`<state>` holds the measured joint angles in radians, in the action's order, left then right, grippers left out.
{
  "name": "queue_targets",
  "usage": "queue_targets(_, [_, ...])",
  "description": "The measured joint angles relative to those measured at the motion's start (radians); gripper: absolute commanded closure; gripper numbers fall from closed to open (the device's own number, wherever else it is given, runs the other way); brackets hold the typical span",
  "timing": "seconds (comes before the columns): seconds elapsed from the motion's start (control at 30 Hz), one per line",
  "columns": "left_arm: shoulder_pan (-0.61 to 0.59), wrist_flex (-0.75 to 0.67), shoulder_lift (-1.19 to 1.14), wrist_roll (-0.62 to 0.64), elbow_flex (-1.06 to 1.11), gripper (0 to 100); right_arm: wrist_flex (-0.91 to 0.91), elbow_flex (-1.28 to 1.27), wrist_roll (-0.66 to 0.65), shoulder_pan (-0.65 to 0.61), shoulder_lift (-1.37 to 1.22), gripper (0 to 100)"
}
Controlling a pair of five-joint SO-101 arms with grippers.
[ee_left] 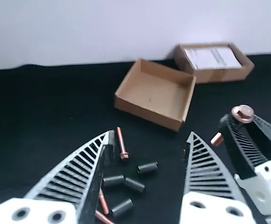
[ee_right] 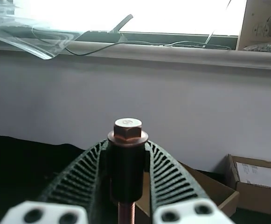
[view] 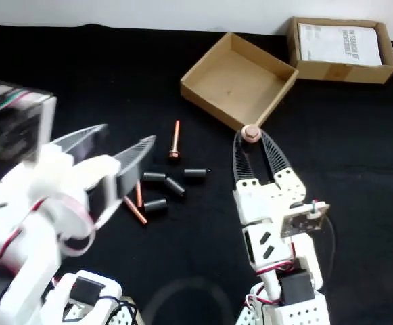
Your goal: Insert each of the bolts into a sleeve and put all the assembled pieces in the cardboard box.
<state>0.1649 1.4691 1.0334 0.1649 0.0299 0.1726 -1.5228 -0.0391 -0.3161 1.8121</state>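
Beside the near corner of the open cardboard box (view: 237,81), the right fingers (view: 277,159) clench a black cylindrical sleeve (ee_right: 126,172) with a copper hex-headed bolt (ee_right: 128,129) standing upright through it. Ribbed left fingers (view: 136,150) hang spread over four loose sleeves (view: 176,186) and three slim copper bolts (view: 176,139) lying on the black desk (view: 81,81).

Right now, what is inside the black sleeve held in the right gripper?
A copper bolt: head on top of the sleeve, shank coming out below. The sleeve, in the right gripper, covers the part between.
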Motion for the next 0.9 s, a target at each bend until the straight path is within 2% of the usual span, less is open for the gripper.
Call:
queue_targets(0.2, [-0.066,0.066,0.176,0.0,-0.006,76,0.071,0.133,0.0,0.0,-0.017,99.2])
queue_targets(0.4, [-0.072,0.153,0.299,0.0,0.002,76,0.071,0.338,0.0,0.005,-0.209,99.2])
queue_targets(0.9, [-0.072,0.161,0.707,0.0,0.47,76,0.071,0.786,0.0,0.006,-0.812,99.2])
